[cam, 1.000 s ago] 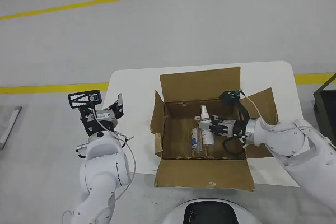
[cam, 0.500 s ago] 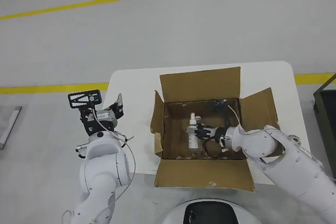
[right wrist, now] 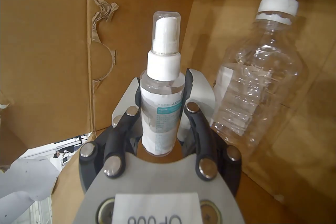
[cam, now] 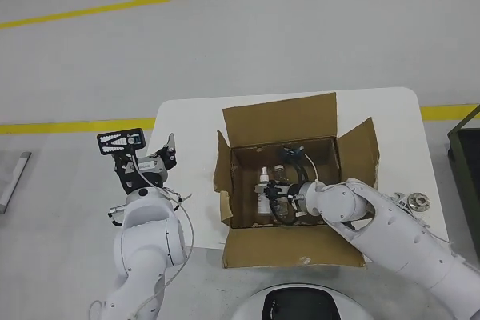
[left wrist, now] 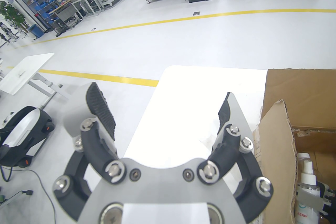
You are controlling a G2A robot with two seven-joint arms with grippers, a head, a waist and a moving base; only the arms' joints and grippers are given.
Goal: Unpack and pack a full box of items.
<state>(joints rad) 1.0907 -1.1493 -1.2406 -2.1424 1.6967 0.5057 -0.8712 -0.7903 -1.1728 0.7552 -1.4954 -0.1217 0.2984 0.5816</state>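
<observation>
An open cardboard box (cam: 296, 122) stands on the white table (cam: 192, 120). My right gripper (right wrist: 162, 87) is inside it, shut on a small clear spray bottle (right wrist: 162, 93) with a white pump and a clear cap. From above, the spray bottle (cam: 263, 190) sits near the box's left wall, with the right gripper (cam: 272, 194) beside it. A clear plastic bottle (right wrist: 257, 72) with a white cap lies on the box floor next to it. My left gripper (left wrist: 160, 104) hangs open and empty by the table's left edge, outside the box (left wrist: 288, 96).
A small round metal item (cam: 417, 200) lies on the table right of the box. A dark green frame (cam: 474, 160) stands past the table's right edge. The box's flaps stand up around the opening, and its inner wall (right wrist: 47, 51) is close beside the held bottle.
My right arm has carried the spray bottle leftward across the box toward its left wall. The box's right flap has tipped up. The left arm has not moved.
</observation>
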